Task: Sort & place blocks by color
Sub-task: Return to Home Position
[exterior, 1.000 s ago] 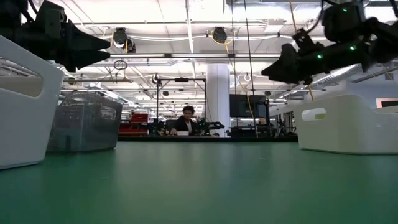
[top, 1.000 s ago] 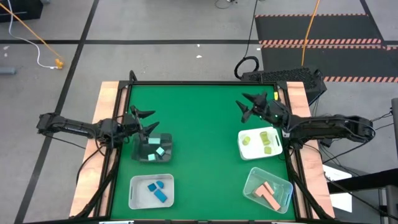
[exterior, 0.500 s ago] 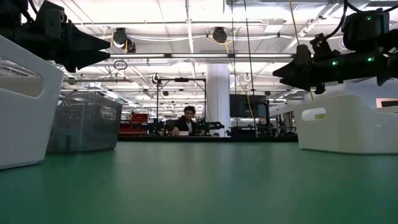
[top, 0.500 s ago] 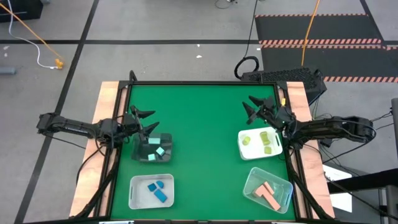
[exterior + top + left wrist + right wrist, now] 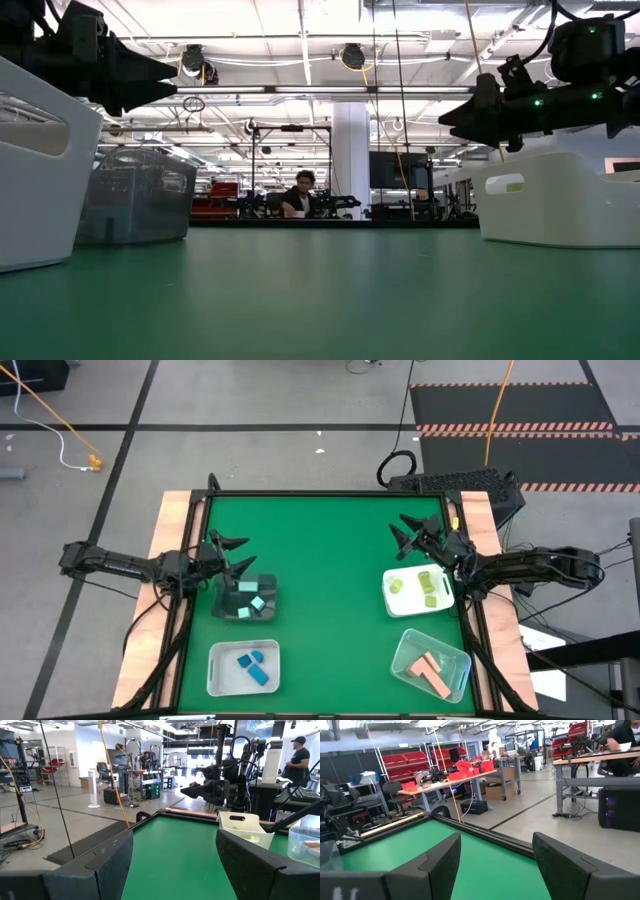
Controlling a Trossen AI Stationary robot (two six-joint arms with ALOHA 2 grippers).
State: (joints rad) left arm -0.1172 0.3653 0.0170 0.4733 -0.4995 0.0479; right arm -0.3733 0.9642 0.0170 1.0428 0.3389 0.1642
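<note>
The blocks are all lying in bins: mint point(image 5: 253, 602) in the black bin point(image 5: 221, 610) centre left, blue point(image 5: 252, 667) in the gray bin point(image 5: 212, 672) lower left, yellow-green point(image 5: 426, 586) in the white bin point(image 5: 399, 604) at right, salmon point(image 5: 432, 668) in the clear bin point(image 5: 400, 654) lower right. The left gripper point(image 5: 240, 553) and right gripper point(image 5: 398, 532) are hovering with fingers apart and empty, each close to a bin's upper edge in the high view. I judge the risk to be an arm dipping as it retracts, clipping a rim and spilling the sorted blocks.

Left half: left rear bin point(image 5: 230, 613) behind left front bin point(image 5: 213, 670).
Right half: right rear bin point(image 5: 388, 598) behind right front bin point(image 5: 405, 650).
Blocks point(image 5: 258, 603): some inside every bin.
</note>
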